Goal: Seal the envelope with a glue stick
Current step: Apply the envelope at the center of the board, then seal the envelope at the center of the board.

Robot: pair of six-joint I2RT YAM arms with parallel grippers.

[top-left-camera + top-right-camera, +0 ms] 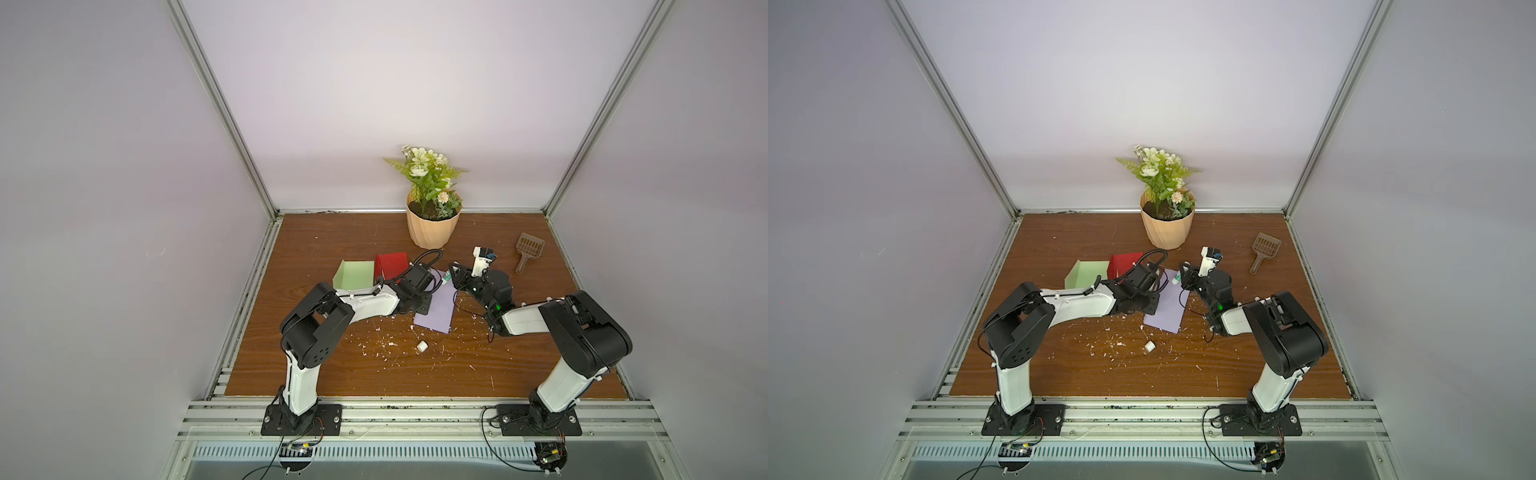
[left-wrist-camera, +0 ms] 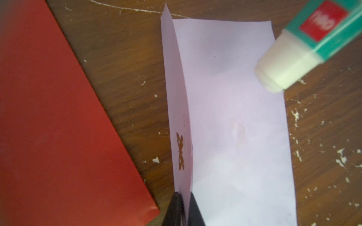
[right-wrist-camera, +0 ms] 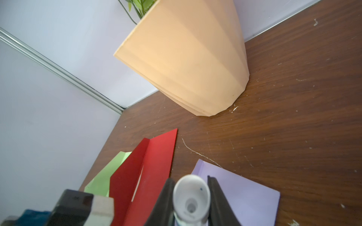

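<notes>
Left arm (image 1: 365,307) and right arm (image 1: 523,322): white shells joined by rounded black joint housings. Black base plates (image 1: 328,419), screw heads showing, are fixed at the near rail. A coiled black cable (image 1: 428,255) is noted at the left wrist, and a green light (image 1: 497,308) on the right arm. Fingers (image 3: 219,201) are matte black.

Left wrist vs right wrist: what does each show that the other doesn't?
Left wrist only: the flap of the purple envelope pinched upright in the left gripper, a butterfly cutout in the flap, and the green label on the glue stick.
Right wrist only: the pot, the green envelope, and the right gripper clamped on the glue stick, seen end-on.
Both: glue stick, purple envelope, red envelope, table.
</notes>
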